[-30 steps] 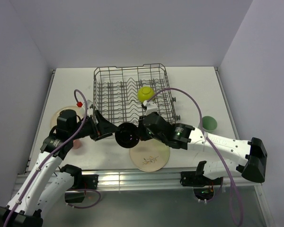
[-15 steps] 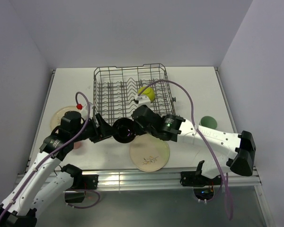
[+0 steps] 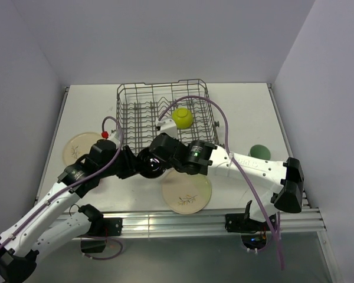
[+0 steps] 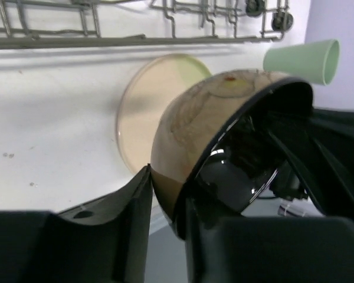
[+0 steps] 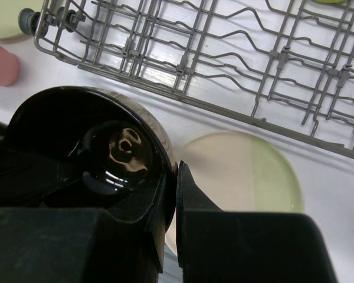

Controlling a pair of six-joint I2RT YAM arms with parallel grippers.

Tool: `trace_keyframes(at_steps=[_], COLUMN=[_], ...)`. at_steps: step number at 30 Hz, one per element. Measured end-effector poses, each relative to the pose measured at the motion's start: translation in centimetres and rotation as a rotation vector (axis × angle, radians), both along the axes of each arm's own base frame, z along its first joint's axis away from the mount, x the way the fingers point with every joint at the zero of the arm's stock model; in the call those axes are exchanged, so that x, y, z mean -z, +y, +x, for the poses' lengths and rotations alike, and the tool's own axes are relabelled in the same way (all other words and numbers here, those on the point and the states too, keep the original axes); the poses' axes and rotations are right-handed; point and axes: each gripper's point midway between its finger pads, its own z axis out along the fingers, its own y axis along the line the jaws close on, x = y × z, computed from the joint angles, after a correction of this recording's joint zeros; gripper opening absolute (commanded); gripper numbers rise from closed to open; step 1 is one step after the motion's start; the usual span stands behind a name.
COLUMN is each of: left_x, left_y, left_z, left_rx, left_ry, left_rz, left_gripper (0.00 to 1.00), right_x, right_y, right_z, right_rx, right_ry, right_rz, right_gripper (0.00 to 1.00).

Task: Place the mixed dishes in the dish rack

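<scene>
1. Grips the rim of the black bowl (image 3: 150, 164) with the right gripper (image 3: 164, 158), jaws closed on it, at mid-frame in the top view.
2. Holds that bowl tipped on edge just below the near side of the dish rack (image 3: 130, 100), over the top edge of the sprig plate (image 3: 186, 191).
3. Straddles the opposite rim with the left gripper (image 4: 168, 197); cannot tell whether those jaws pinch it.
4. Shows the lime-green bowl (image 3: 182, 117) inside the rack, upper right; second plate (image 3: 79, 147) at left, mint-green cup (image 3: 260, 153) at right.

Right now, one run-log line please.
black bowl: held up near dish rack front | right gripper: jaws clamped on rim | left gripper: jaws straddle rim, closure unclear | lime-green bowl: in rack
</scene>
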Motion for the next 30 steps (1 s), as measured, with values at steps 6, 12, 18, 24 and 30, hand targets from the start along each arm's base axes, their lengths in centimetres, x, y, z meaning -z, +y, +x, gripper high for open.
trace_keyframes(at_steps=[6, 12, 18, 24, 30], left_x=[1.6, 1.6, 2.1, 1.9, 0.4], left_y=[0.4, 0.2, -0.5, -2.2, -4.5], left_z=[0.5, 0.7, 0.7, 0.7, 0.1], left_rx=[-0.045, -0.049, -0.023, 0.039, 0.129], left_ry=[0.037, 0.027, 0.03, 0.024, 0.009], left_rz=[0.065, 0.064, 0.039, -0.029, -0.174], left_gripper=[0.0, 0.0, 0.0, 0.0, 0.0], right_x=[-0.5, -0.7, -3.5, -6.2, -6.5], right_y=[0.2, 0.1, -1.0, -3.1, -5.5], right_z=[-0.2, -0.1, -1.4, -2.9, -4.4], right_rx=[0.002, 0.006, -0.04, -0.102, -0.189], right_ry=[-0.035, -0.041, -0.049, -0.041, 0.004], right_rz=[-0.008, -0.002, 0.105, 0.283, 0.458], right_gripper=[0.0, 0.62, 1.0, 1.0, 1.0])
